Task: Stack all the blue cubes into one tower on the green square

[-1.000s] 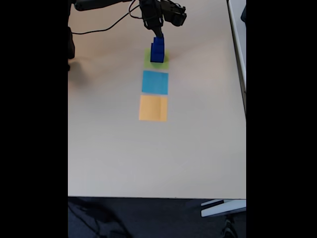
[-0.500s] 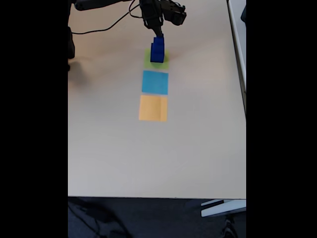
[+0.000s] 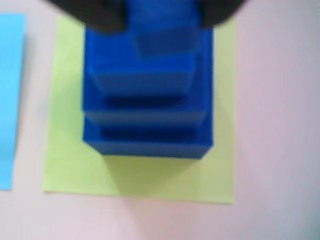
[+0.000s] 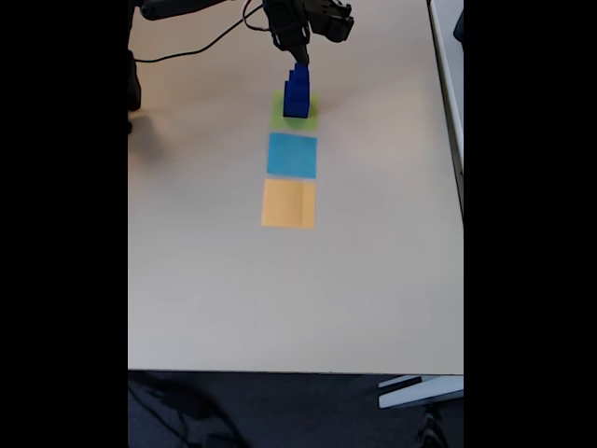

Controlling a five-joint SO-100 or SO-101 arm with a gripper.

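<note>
Several blue cubes stand stacked in one tower, largest at the bottom, smallest on top, on the green square. In the fixed view the tower rises from the green square at the far end of the table. My gripper is at the tower's top. Seen from the wrist, its dark blurred fingers stand on either side of the smallest cube, closed on it.
A light-blue square and an orange square lie in a row in front of the green one. A black cable runs over the table at the far left. The table's right edge is near.
The gripper has barely moved and still grips the smallest cube at the top of the tower. The tower has stayed in place.
</note>
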